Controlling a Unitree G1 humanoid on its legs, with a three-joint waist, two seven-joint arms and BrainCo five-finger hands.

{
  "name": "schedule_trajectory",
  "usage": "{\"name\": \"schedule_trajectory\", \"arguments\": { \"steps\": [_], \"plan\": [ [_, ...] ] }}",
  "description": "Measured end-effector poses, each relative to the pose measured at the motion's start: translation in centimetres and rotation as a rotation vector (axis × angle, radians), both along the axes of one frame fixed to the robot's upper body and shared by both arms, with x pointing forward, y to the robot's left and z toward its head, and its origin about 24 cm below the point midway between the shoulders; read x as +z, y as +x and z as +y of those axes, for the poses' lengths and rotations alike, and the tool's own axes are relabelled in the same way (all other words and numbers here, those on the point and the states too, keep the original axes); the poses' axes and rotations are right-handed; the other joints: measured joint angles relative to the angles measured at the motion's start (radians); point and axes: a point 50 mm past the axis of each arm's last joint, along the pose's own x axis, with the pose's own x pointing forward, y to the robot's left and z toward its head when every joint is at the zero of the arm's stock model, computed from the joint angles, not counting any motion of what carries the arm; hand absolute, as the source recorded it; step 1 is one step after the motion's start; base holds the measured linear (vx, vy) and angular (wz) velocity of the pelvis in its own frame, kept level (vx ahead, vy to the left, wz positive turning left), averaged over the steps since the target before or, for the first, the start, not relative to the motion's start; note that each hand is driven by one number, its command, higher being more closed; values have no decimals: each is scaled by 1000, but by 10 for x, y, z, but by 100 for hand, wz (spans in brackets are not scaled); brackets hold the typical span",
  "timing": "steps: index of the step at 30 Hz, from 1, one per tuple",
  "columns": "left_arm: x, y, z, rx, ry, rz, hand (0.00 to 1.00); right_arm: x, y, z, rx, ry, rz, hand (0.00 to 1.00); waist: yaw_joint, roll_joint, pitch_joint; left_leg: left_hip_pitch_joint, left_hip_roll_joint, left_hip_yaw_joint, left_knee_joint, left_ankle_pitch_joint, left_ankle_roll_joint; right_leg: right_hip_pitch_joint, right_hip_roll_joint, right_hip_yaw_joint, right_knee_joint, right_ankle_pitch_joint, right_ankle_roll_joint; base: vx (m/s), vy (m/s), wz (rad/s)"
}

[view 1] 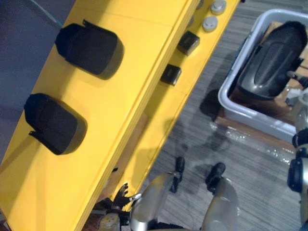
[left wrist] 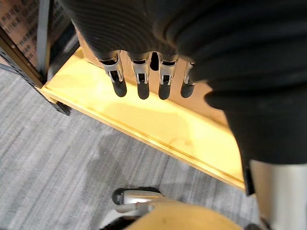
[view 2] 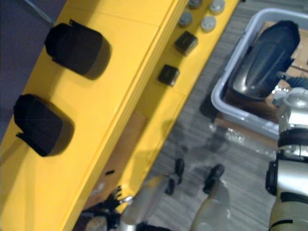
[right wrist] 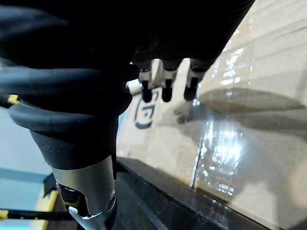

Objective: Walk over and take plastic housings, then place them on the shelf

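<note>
The left hand (left wrist: 139, 79) hangs with its fingers (left wrist: 119, 81) straight and a little apart, gripping nothing. Just past the fingertips runs the low yellow board (left wrist: 158, 127) of the shelf, with grey carpet (left wrist: 57, 158) on the near side of it.

Over to the right hand (right wrist: 165, 84): its fingers (right wrist: 147, 86) are loose and side by side, nothing in them, and right beyond their tips is a film-wrapped cardboard box (right wrist: 240, 120).

Up to the head views now. The yellow shelf (view 1: 144, 43) stands beyond the left hand's fingers. On its top board lie two black housings, well apart from both hands: the nearer housing (view 1: 53, 122), then the farther housing (view 1: 89, 48). One level down sit two small black boxes (view 1: 170, 74) and grey round caps (view 1: 210, 23).

Off on the right hand's side, a pale bin (view 1: 243, 113) on a cardboard box holds a large black shell (view 1: 274, 60).
</note>
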Motion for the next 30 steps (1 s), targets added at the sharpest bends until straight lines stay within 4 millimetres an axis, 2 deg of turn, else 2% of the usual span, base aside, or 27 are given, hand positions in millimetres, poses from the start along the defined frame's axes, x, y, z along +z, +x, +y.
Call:
{"name": "schedule_trajectory", "arguments": {
  "steps": [4, 5, 7, 11, 16, 18, 24, 30],
  "plan": [
    [-1, 0, -1, 5, -11, 10, 0, 0, -1, -1, -20, -16, 42, 0, 8, 6, -4, -7, 1, -1, 6, -1, 0, -6, -1, -1, 5, -2, -3, 0, 0, 0],
    [-1, 2, -3, 1, -13, 8, 0, -1, -2, -3, -31, -8, 64, 100, 15, 12, -8, -12, 1, -1, 10, -4, 1, -8, 0, -2, 5, -4, -4, 0, 0, 0],
    [-1, 3, -6, 2, -23, 7, 0, 4, -6, -8, -61, -22, 90, 100, 23, 25, -18, -41, 5, -3, 41, -20, 2, -20, 1, -8, 13, -8, -8, -39, 17, 2],
    [-2, 3, -5, 27, -39, 15, 0, 5, -10, -13, -92, -49, 168, 100, 25, 26, -19, -59, 7, -5, 59, -27, 3, -27, 0, -15, 17, -8, -8, -3, 4, 2],
    [-2, 6, -6, 32, -43, 13, 0, -5, -11, -15, -102, -48, 314, 100, 35, 26, -19, -66, 10, -7, 73, -38, 3, -26, 1, -20, 17, -9, -8, 2, 0, 1],
    [-1, 7, -7, 46, -51, 10, 0, -11, -14, -19, -142, -73, 392, 100, 49, 29, -21, -79, 13, -14, 89, -46, 3, -27, 5, -29, 16, -9, -8, 9, 4, 6],
    [1, 10, -8, 65, -71, -1, 0, -4, -19, -24, -213, -148, 536, 100, 73, 29, -21, -95, 13, -26, 105, -52, 2, -25, 5, -46, 18, -13, -10, 2, 10, 6],
    [7, 17, -9, 81, -98, -54, 0, -2, -24, -29, -262, -217, 631, 100, 75, 29, -21, -94, 13, -26, 105, -52, 3, -23, 2, -50, 21, -17, -12, 0, 0, 0]
  ]
}}
